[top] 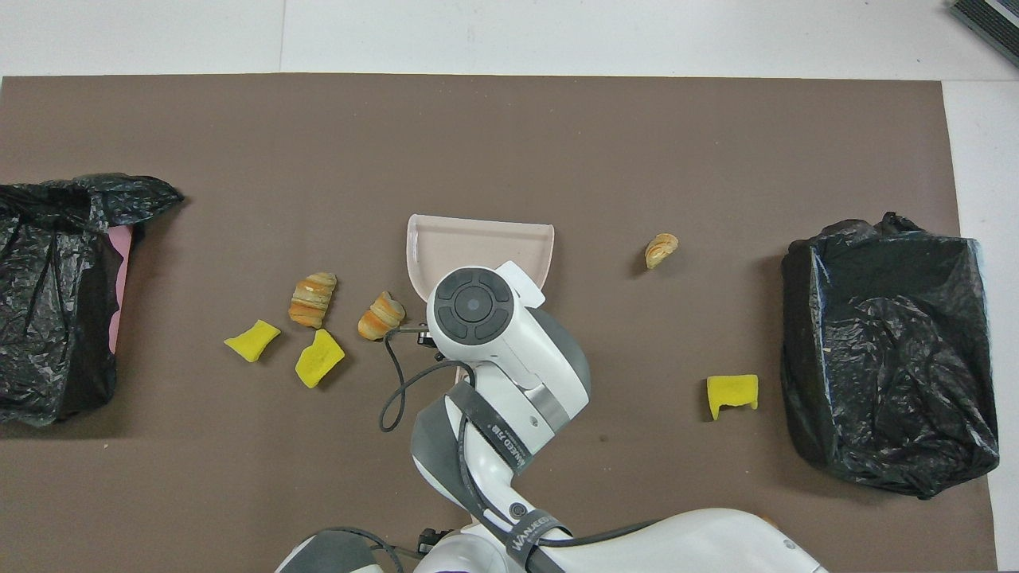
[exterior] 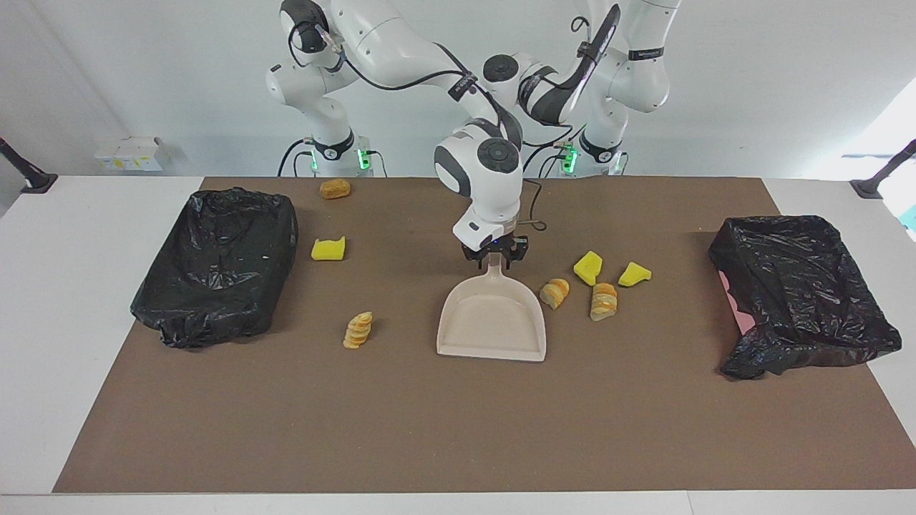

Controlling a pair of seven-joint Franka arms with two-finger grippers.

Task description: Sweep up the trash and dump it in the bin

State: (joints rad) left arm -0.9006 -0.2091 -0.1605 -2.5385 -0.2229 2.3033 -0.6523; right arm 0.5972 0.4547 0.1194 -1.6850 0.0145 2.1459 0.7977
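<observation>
A beige dustpan [exterior: 494, 322] lies flat on the brown mat in the middle of the table, its open mouth away from the robots; it also shows in the overhead view [top: 478, 247]. My right gripper [exterior: 494, 259] is closing on the dustpan's handle. Two bread pieces [exterior: 554, 292] [exterior: 603, 301] and two yellow sponge wedges [exterior: 587, 267] [exterior: 634, 274] lie beside the pan toward the left arm's end. A bread piece [exterior: 358, 330], a yellow wedge [exterior: 328, 248] and a roll [exterior: 335, 189] lie toward the right arm's end. The left arm reaches to the middle of the mat's robot side, gripper hidden.
Two bins lined with black bags stand on the mat, one at the right arm's end [exterior: 215, 265] and one at the left arm's end [exterior: 801, 293]. The brown mat [exterior: 458, 429] stretches bare away from the pan's mouth to the table's edge.
</observation>
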